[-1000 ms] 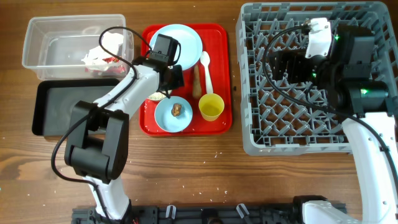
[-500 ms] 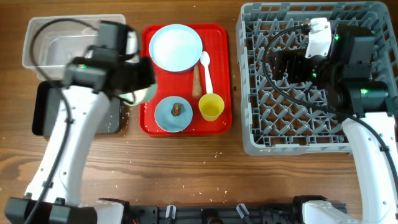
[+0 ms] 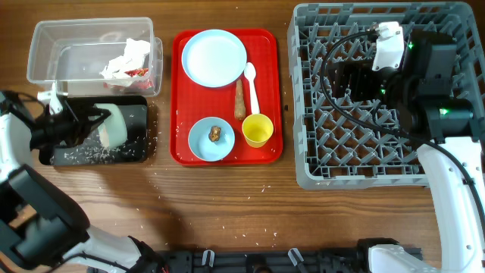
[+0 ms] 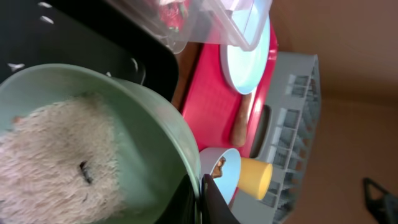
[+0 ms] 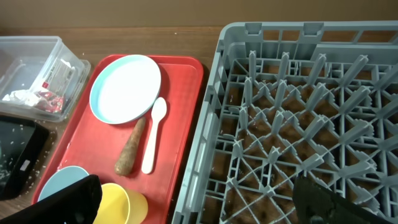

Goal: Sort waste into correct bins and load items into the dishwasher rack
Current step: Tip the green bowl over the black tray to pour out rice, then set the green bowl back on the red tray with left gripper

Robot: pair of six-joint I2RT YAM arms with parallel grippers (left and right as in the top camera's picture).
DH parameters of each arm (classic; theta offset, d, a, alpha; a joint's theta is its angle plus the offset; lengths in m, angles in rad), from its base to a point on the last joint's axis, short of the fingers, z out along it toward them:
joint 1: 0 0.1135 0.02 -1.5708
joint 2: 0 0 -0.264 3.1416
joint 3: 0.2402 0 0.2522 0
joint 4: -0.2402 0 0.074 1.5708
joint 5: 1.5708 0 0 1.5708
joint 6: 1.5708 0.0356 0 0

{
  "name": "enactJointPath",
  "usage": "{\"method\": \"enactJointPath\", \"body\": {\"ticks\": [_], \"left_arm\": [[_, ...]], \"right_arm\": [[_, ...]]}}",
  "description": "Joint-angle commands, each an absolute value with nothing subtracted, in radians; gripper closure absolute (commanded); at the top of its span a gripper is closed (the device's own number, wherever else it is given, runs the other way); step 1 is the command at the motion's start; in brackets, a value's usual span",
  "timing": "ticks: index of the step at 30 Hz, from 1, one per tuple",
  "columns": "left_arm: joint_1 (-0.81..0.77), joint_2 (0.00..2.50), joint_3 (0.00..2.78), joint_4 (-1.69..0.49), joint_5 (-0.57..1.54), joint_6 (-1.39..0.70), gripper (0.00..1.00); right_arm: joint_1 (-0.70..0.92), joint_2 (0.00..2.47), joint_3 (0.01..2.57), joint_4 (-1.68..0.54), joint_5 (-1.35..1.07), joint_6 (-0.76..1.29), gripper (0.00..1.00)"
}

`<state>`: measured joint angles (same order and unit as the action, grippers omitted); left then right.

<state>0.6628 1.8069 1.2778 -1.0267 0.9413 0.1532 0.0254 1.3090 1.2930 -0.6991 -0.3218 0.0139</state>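
Bench: open wood in front of the flat red serving tray, with stray grains on it. That is the freest room for moving. Large square grey plastic rack, right of the red tray, holds nothing, so no loading is done. The right gripper hangs above its pegs, released and empty. The rack's raised near wall stands just beside the tray's edge, so I judge a low crossing risky. Clear plastic rectangular tub, left of the tray and to the rear, holds the crumpled white napkin and the red snack wrapper; that sorting looks complete. Shallow black rectangular tray, left of the red tray and in front of the tub, carries scattered loose white rice grains. The pale green bowl is tipped over it, its rim clenched by the left gripper. The left wrist view shows a mass of rice inside, so emptying is partway. On the red tray, not yet handled:
- pale blue round plate at the rear
- smaller pale blue bowl at the front
- small yellow cup just beside that bowl
- long brown stick-shaped food piece
- white plastic spoon, alongside the stick
- small brown lump, inside the blue bowl

These items sit close together, so there is little room between them.
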Motion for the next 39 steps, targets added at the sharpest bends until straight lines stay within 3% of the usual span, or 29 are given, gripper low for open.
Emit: {"method": "enactJointPath", "body": {"ticks": [1, 6, 18, 24, 26, 30, 33, 36, 39], "left_arm": [[0.710, 1.905, 1.272, -0.994, 1.190, 0.210, 0.96], [0.807, 1.919, 1.272, -0.979, 1.573, 0.202, 0.96], [0.851, 1.919, 1.272, -0.981, 1.565, 0.055, 0.96], [0.828, 1.892, 1.273, -1.030, 1.554, 0.080, 0.96], [0.752, 1.820, 1.273, -1.031, 1.434, 0.082, 0.96], [0.439, 1.647, 1.274, -0.879, 1.048, -0.030, 0.96], [0.134, 1.621, 1.274, -0.739, 0.660, -0.140, 0.96], [-0.145, 1.653, 1.274, -0.641, 0.148, -0.118, 0.96], [-0.290, 1.738, 1.274, -0.537, 0.003, -0.019, 0.96]], "right_arm": [[0.025, 1.319, 1.315, -0.697, -0.342, 0.030, 0.00], [0.025, 1.319, 1.315, -0.696, -0.342, 0.030, 0.00], [0.025, 1.319, 1.315, -0.700, -0.342, 0.056, 0.00], [0.025, 1.319, 1.315, -0.700, -0.342, 0.064, 0.00], [0.025, 1.319, 1.315, -0.696, -0.342, 0.063, 0.00], [0.025, 1.319, 1.315, -0.695, -0.342, 0.082, 0.00], [0.025, 1.319, 1.315, -0.701, -0.342, 0.082, 0.00], [0.025, 1.319, 1.315, -0.712, -0.342, 0.081, 0.00], [0.025, 1.319, 1.315, -0.723, -0.342, 0.081, 0.00]]}}
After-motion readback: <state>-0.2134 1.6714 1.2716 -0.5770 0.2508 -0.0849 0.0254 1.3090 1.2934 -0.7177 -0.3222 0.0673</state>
